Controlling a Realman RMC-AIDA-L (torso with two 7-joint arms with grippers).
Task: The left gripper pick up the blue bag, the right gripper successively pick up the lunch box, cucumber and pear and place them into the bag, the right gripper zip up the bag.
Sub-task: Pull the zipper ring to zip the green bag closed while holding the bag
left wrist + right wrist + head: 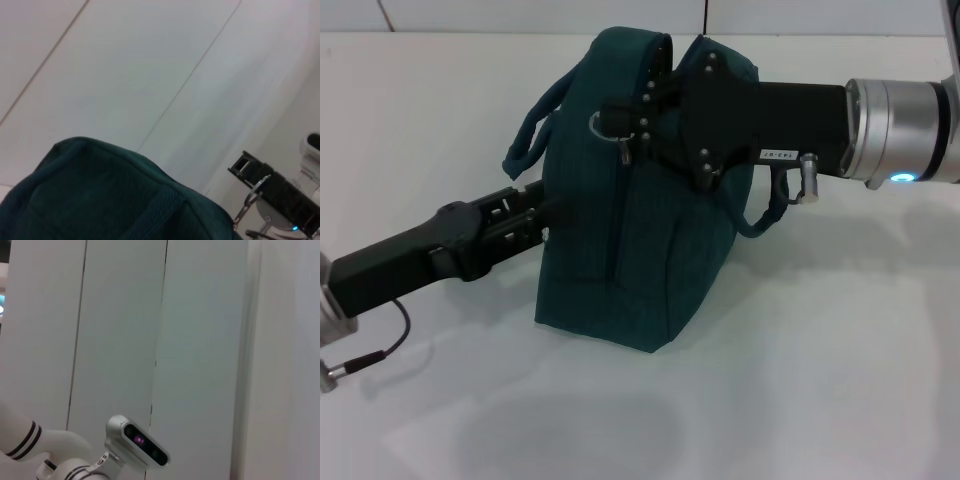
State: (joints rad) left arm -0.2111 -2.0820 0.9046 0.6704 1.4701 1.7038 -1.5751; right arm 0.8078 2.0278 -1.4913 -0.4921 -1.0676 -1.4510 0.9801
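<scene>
- Blue bag [620,220] stands upright on the white table [800,380] at the middle of the head view, its two halves standing apart at the top, one loop handle [530,130] drooping toward 10 o'clock and the other hanging out at about 3 o'clock.
- Judged from its folds, it is soft fabric — it will sag and twist under a sideways pull, so it needs a steady hold on its side while the zip is worked.
- Best place to take hold for closing looks like the ring-pull zipper [610,125] near the top seam; it is a small, slippery metal loop that could slide out of a loose pinch.
- Right gripper [655,110] reaches in from 3 o'clock, its fingertips right at the ring-pull; they are pinched on it.
- Left gripper [545,215] comes from 8 o'clock and presses against the bag's side wall; its fingers are hidden at the fabric, so its state is unclear.
- Lunch box, cucumber and pear are nowhere in view — presumably inside.
</scene>
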